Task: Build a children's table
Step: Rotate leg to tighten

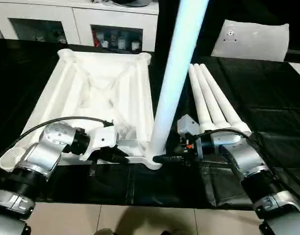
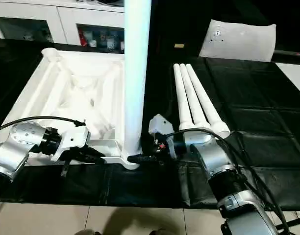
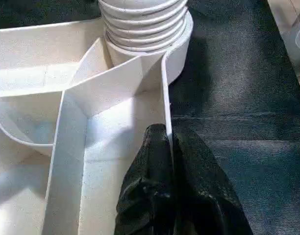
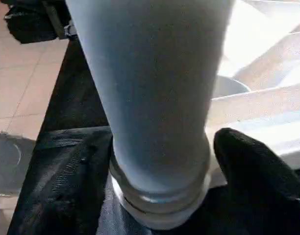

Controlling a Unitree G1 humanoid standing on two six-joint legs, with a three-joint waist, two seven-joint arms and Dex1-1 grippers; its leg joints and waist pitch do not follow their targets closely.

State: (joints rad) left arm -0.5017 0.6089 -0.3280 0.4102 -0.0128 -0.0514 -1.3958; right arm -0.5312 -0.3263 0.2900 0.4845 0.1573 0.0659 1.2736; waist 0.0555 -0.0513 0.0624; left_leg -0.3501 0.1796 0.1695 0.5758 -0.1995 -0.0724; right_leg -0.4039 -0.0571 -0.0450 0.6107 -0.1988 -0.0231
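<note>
Your hands meet at the tabletop's near corner.
Left hand (image 3: 169, 161) pinches the white plastic ribbed tabletop (image 1: 106, 83) rim; right hand (image 4: 160, 161) fingers straddle the upright white tapered leg (image 2: 135, 73).

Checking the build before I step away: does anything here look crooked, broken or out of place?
Nothing looks broken. One leg stands in the near corner socket of the upturned tabletop, with thread rings showing above the socket, so it isn't fully seated. Three legs lie tidily beside it. The left gripper pinches the rim.
</note>
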